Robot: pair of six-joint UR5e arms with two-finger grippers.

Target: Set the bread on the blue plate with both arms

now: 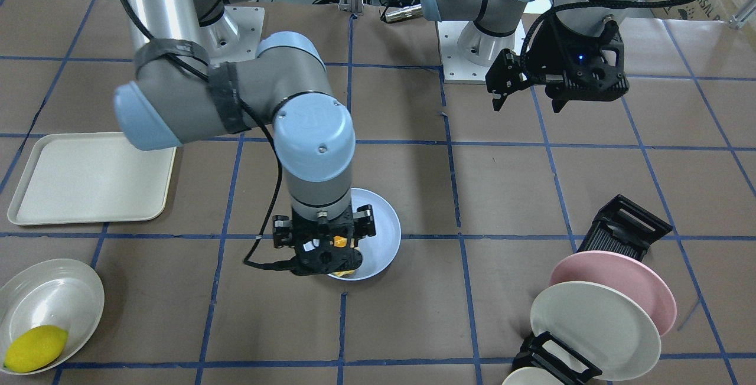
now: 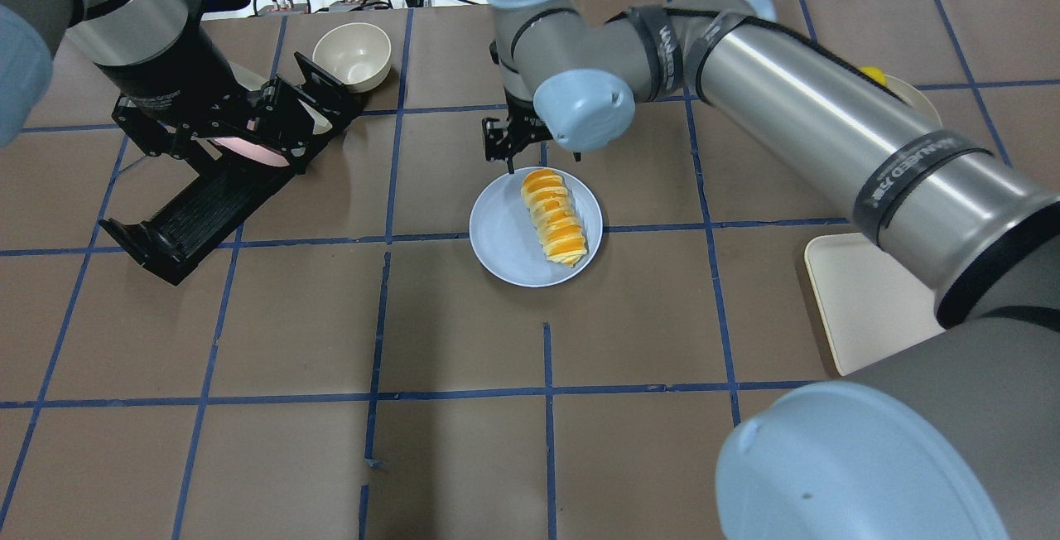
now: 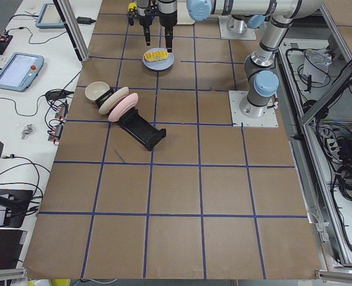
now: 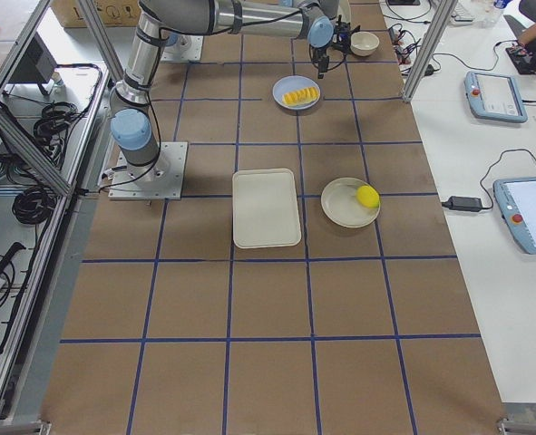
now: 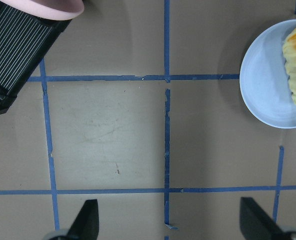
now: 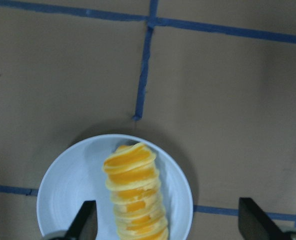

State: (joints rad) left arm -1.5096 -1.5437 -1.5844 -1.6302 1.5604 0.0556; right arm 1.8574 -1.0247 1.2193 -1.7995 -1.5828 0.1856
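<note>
**Bread [image 2: 554, 217] on blue plate [image 2: 505, 242], touched by neither claw**

Item: striped orange-and-cream loaf. It lies flat on the plate, set toward the plate's robot-right half. Its long axis runs roughly from the robot's edge of the counter [image 2: 464, 457] toward the operators' edge.

Plate position: mid-counter, well away from every edge and corner.

Right claw [image 1: 323, 255]: points straight down above the operators'-side end of the loaf. Its fingers are spread wide, one to each side, and clear of both bread and plate. It holds nothing.

Left claw [image 1: 527, 104]: hangs in the air well apart from the plate, on the robot's left about midway between the robot's edge and the operators' edge. Its fingers are spread and it holds nothing.

Other stock:
- Cream tray [image 1: 88, 178], lying flat toward the counter's robot-right end.
- Pale bowl [image 1: 59, 273] holding a lemon [image 1: 35, 346], just beyond the tray and nearer the operators' edge.
- Black rack [image 1: 626, 225] toward the robot-left end, near the operators' edge. A pink plate [image 1: 620, 284] and a cream plate [image 1: 590, 326] stand on edge in it.
- Small cream bowl [image 2: 352, 55] just beside the rack, at the operators' edge.
</note>
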